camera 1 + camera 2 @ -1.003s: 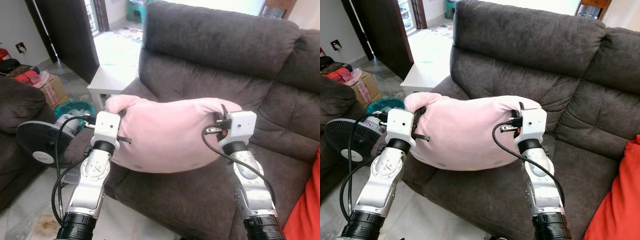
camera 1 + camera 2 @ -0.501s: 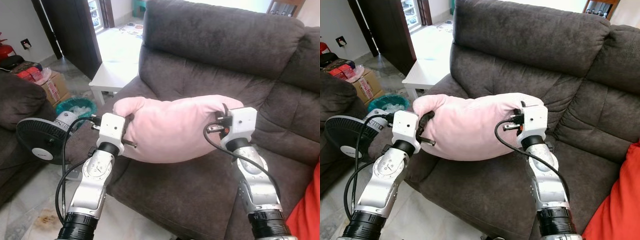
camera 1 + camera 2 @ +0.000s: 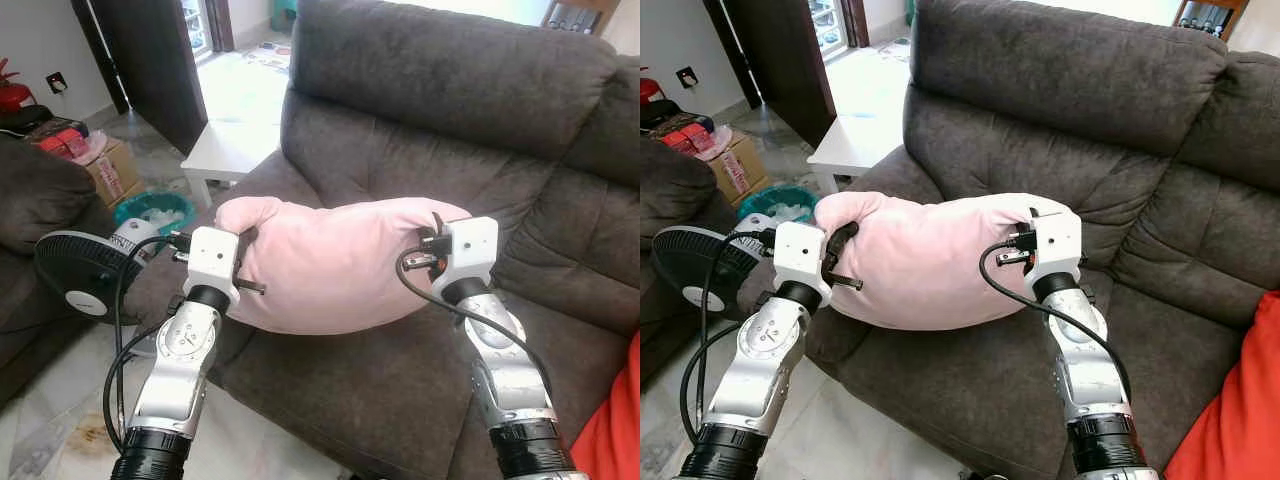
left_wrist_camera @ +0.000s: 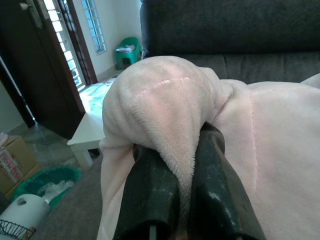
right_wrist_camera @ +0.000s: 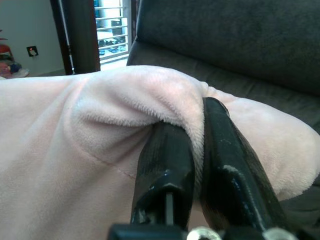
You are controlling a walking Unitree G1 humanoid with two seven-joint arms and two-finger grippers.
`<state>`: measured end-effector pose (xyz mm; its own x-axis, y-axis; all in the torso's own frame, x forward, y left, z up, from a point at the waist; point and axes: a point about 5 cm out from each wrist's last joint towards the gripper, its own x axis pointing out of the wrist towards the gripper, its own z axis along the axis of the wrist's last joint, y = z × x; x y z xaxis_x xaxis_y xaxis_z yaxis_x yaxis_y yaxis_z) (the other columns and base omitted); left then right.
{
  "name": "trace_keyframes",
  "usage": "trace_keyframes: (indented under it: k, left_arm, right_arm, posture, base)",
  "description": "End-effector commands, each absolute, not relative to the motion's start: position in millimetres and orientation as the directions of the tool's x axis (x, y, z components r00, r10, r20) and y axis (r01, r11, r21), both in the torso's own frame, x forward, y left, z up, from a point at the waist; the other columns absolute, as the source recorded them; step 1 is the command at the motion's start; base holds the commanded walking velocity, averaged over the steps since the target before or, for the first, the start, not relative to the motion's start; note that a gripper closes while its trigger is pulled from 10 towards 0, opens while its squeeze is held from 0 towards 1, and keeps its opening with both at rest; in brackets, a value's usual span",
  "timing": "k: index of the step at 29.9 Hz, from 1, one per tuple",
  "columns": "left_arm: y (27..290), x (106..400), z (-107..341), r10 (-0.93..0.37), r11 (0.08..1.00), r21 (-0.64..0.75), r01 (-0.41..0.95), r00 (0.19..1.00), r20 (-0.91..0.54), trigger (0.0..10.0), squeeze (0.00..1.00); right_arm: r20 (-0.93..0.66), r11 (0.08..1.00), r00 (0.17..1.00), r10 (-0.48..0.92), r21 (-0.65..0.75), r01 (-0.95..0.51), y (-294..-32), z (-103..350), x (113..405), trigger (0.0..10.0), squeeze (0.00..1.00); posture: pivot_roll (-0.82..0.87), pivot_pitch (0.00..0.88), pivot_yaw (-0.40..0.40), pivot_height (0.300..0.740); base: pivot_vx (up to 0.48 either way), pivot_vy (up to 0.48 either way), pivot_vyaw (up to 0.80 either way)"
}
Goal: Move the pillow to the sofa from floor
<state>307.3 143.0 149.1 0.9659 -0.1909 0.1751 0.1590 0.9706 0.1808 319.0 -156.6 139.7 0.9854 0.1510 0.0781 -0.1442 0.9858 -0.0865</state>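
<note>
Pillow [image 3: 335,265] over sofa [image 3: 440,90] seat | left hand [image 4: 182,165], right hand [image 5: 197,150] pinch its corners, per wrist views

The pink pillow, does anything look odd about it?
Nothing damaged. The pink pillow sags in the middle, pinched at each end by the left gripper and right gripper over the sofa seat.

A pink pillow [image 3: 335,265] spans the middle of the frame above the seat of a dark grey sofa [image 3: 450,110], held at its 2 ends. The left gripper [image 3: 243,240] appears pinched on the left corner; the right gripper [image 3: 437,225] sits at the right corner. A white table [image 3: 228,155] and a fan [image 3: 85,285] stand at left.
</note>
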Motion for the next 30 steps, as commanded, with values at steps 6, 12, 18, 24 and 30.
trace_keyframes:
  k: [6,12,18,24,30]
  left_arm:
    - [138.1,308.9,161.7,-0.208,0.969,0.183,0.168,0.951,0.228,10.0,0.0]
    - [139.2,307.7,160.8,-0.204,0.969,0.186,0.164,0.954,0.222,10.0,0.0]
    - [140.2,307.1,159.8,-0.2,0.969,0.187,0.16,0.956,0.217,10.0,0.0]
    - [140.9,306.9,159.3,-0.196,0.97,0.188,0.157,0.957,0.213,10.0,0.0]
    - [140.4,307.6,159.3,-0.194,0.97,0.186,0.155,0.958,0.213,10.0,0.0]
  right_arm:
    - [0.13,0.991,0.983,0.126,-0.057,-0.119,-154.3,150.3,320.3,10.0,0.0]
    - [0.101,0.998,0.993,0.063,-0.03,-0.06,-161.5,146.9,321.5,10.0,0.0]
    - [0.096,0.998,0.995,0.043,-0.044,-0.039,-163.1,145.9,321.0,10.0,0.0]
    - [0.101,0.999,0.994,0.036,-0.035,-0.032,-162.6,146.7,321.1,10.0,0.0]
    - [0.102,0.999,0.994,0.031,-0.024,-0.029,-162.7,147.9,322.0,10.0,0.0]
  posture:
    - [0.13,0.056,-0.026,0.74]
    - [0.13,0.067,-0.025,0.74]
    - [0.14,0.07,-0.025,0.74]
    - [0.14,0.073,-0.026,0.74]
    - [0.14,0.068,-0.026,0.74]
  base:
    - [0.0,0.0,0.0]
    - [0.0,0.04,-0.13]
    - [0.0,0.16,-0.47]
    - [0.0,0.242,0.0]
    - [0.0,0.267,0.0]
